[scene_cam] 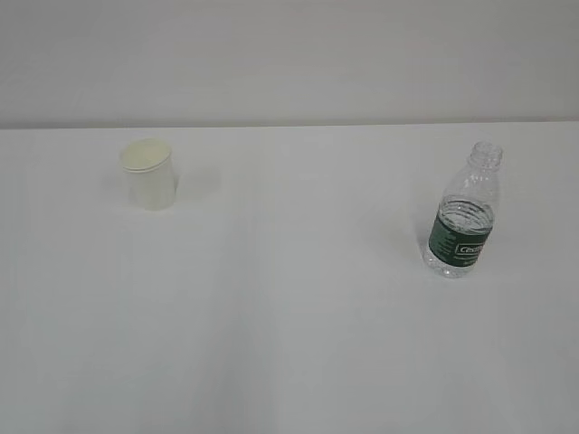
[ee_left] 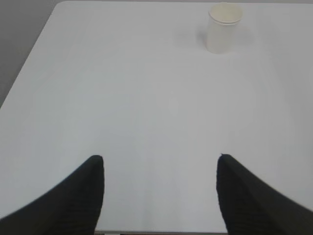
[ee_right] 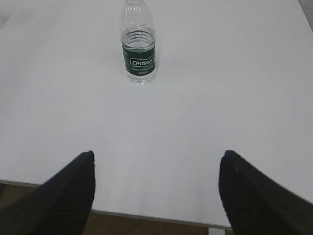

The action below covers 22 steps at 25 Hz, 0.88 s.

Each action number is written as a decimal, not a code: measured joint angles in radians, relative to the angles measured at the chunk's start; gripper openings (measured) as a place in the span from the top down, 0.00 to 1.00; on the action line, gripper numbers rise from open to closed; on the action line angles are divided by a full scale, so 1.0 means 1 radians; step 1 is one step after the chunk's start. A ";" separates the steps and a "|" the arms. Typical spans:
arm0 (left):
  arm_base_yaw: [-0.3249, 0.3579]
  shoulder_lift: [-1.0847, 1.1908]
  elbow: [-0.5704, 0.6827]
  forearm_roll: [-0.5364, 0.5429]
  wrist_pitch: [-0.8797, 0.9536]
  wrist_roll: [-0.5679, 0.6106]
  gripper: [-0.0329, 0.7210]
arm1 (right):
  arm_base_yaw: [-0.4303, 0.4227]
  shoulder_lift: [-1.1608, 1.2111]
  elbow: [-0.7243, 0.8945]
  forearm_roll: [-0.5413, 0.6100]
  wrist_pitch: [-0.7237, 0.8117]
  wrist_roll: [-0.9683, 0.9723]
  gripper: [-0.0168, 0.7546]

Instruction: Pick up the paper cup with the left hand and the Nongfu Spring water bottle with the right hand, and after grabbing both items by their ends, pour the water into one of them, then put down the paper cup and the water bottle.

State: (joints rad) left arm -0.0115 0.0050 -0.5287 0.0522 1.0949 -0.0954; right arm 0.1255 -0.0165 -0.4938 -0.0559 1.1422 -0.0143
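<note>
The cream paper cup point(scene_cam: 149, 174) stands upright on the white table at the far left; the left wrist view shows the paper cup point(ee_left: 224, 28) far ahead, right of centre. The uncapped clear water bottle point(scene_cam: 463, 212) with its green label stands upright at the right; the right wrist view shows the water bottle point(ee_right: 138, 43) far ahead. Water fills its lower part. My left gripper point(ee_left: 160, 159) is open over the table's near edge, with nothing between its fingers. My right gripper point(ee_right: 156, 155) is open and empty too. Neither arm appears in the exterior view.
The white table point(scene_cam: 289, 298) ends at a grey wall behind. Its left edge point(ee_left: 29, 63) shows in the left wrist view, its near edge point(ee_right: 156, 218) in the right wrist view with brown floor below.
</note>
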 joint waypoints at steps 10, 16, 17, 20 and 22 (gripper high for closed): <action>0.000 0.000 0.000 0.000 0.000 0.000 0.27 | 0.000 0.000 0.000 0.000 0.000 0.000 0.22; 0.000 0.000 0.000 0.000 0.000 0.000 0.27 | 0.000 0.000 0.000 0.000 0.000 0.000 0.22; 0.000 0.000 0.000 0.000 0.000 0.000 0.27 | 0.000 0.000 0.000 0.000 0.000 0.000 0.22; 0.000 0.000 0.000 0.000 0.000 0.000 0.27 | 0.000 0.000 0.000 0.000 0.000 0.000 0.22; 0.000 0.000 0.000 0.000 0.000 0.000 0.27 | 0.000 0.000 0.000 0.000 0.000 0.000 0.22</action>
State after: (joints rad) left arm -0.0115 0.0050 -0.5287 0.0522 1.0949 -0.0954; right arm 0.1255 -0.0165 -0.4938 -0.0559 1.1422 -0.0143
